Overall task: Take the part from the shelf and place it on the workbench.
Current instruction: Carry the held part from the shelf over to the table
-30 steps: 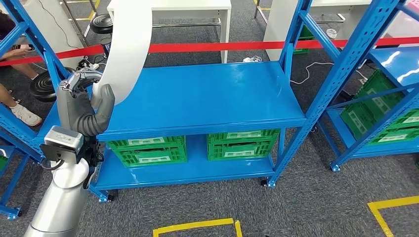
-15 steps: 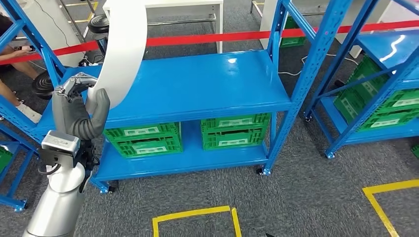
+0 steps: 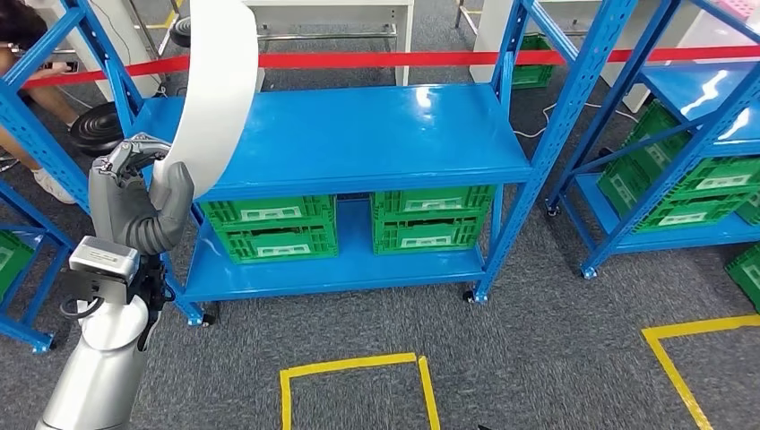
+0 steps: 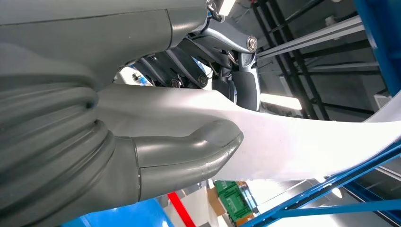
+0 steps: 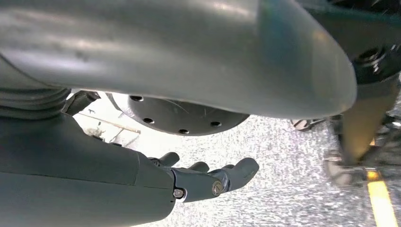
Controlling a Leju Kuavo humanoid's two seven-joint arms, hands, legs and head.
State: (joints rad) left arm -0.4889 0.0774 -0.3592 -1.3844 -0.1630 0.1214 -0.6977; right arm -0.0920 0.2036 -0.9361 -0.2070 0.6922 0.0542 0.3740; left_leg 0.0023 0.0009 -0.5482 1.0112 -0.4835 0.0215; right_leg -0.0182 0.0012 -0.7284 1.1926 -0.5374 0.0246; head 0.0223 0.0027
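Step, as I read it: pick is done, you're in the carry leg. Part is in hand, not yet on any tabletop.

Left to right in the head view:

- 9 o'clock: left hand (image 3: 142,193) raised in front of the blue shelf (image 3: 358,134), arm coming up from 7 o'clock, forearm near vertical, wrist bent so the hand faces the shelf.
- The hand grips the low end of the white part (image 3: 215,85), a long curved sheet-like panel. It rises from the hand toward 12 o'clock and runs out of the picture's top edge. Left wrist view confirms it: thumb (image 4: 189,153) pressed on one face of the part (image 4: 302,142), darker fingers on the far face. Closed firmly on it, by the look.
- Centre: top deck of the shelf bare under the part; green crates (image 3: 269,235) on the lower deck, more on the rack at 3 o'clock.
- White tabletop (image 3: 341,4) at 12 o'clock behind the red tape (image 3: 376,59). Can't tell if that's your workbench.
- Right hand (image 5: 208,177): hanging toward the grey floor, fingers loosely extended, holding nothing.

Next move, my call: turn to the workbench keeping the part upright. It's tall and held at one end, so watch for swing and the shelf uprights.
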